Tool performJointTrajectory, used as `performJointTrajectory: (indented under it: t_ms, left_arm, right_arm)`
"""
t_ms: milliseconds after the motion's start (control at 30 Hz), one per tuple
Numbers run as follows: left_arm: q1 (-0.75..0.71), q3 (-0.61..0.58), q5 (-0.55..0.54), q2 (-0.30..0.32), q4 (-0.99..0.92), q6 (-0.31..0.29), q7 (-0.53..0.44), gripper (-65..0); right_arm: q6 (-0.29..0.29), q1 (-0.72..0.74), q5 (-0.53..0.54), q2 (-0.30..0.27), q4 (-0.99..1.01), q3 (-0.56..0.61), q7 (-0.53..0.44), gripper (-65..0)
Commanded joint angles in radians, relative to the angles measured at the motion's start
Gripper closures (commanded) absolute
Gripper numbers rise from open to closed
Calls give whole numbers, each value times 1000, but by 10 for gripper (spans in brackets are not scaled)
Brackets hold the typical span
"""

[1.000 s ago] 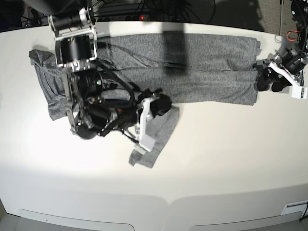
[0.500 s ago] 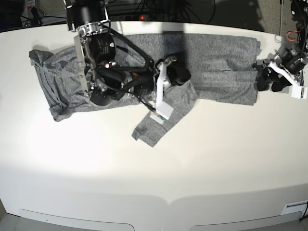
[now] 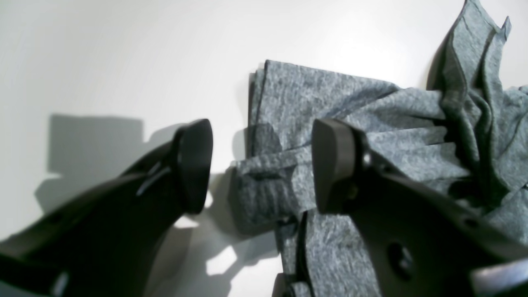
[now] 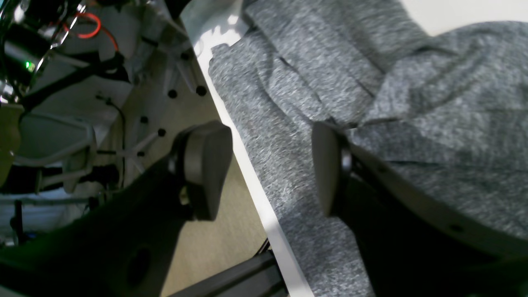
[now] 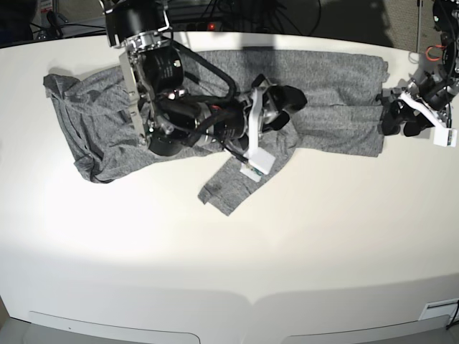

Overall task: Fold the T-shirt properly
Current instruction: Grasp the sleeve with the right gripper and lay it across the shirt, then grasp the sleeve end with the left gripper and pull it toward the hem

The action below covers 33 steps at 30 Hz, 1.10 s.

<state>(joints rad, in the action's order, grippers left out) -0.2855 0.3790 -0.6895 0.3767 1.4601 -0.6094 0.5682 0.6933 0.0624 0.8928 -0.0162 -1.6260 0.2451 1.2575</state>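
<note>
The heather-grey T-shirt (image 5: pixel 330 93) lies spread along the back of the white table (image 5: pixel 301 244). One long sleeve (image 5: pixel 237 183) trails diagonally toward the front. My right gripper (image 5: pixel 287 97) hovers over the shirt's middle. In the right wrist view this gripper (image 4: pixel 268 165) is open and empty above the fabric (image 4: pixel 412 103), close to the table's back edge. My left gripper (image 5: pixel 400 118) sits at the shirt's right end. In the left wrist view it (image 3: pixel 264 165) is open, and its jaws stand on either side of a bunched hem corner (image 3: pixel 264 194).
Past the table's back edge (image 4: pixel 251 181) the floor lies below, with frame parts and cables (image 4: pixel 86 29). Cables and equipment (image 5: pixel 215 14) line the back. The table's curved front edge (image 5: pixel 251 295) is near the bottom.
My right arm has swung up and to the right, from the front left sleeve area to over the shirt's middle. The sleeve has shifted up and right with it. The left arm has stayed put.
</note>
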Motion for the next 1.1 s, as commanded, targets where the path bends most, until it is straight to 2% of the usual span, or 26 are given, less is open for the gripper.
performJointTrajectory:
  t_ms: [0,67,133,200,300,367,533,667,800,900,1067]
  left_arm:
    - [6,7,-26,17,19,-8,-24,-369]
    - [6,7,-59,17,19,-14,-45,-369]
    - [6,5,-75,16,34,-67,-71,-369]
    - [6,4,-70,4,83,-80,-71,-369]
    - [6,2,-60,-29,192,-80,-64,-358]
    - [6,-19,-10,-55,263,-80,-66,-349]
    - [38,-179,121,-137,348,-71,-99,-350]
    - [107,-359,250,-194,348,22,-98,-350]
    - [189,-525,363,-255,333,132,-99,-350]
    - [253,-624,455,-317,258,202,-99,-350]
    - [376,-728,517,-397,43,253,-100,-350]
  right_arm:
    - [5,31,24,5,-18,-4,-15,-347]
    - [5,55,0,5,-19,-22,-8,-347]
    - [5,88,-66,2,-19,-60,-11,-347]
    - [5,117,-132,-21,-19,-110,-37,-347]
    - [5,137,-215,-83,-18,-198,-90,-347]
    - [5,134,-259,-130,-18,-256,-112,-347]
    - [5,110,-295,-269,24,-421,-129,-347]
    - [5,68,-284,-362,76,-560,-142,-347]
    - [5,13,-284,-420,120,-678,-151,-347]
    - [5,-27,-280,-438,139,-744,-151,-347]
    - [5,-78,-280,-438,145,-806,-156,-347]
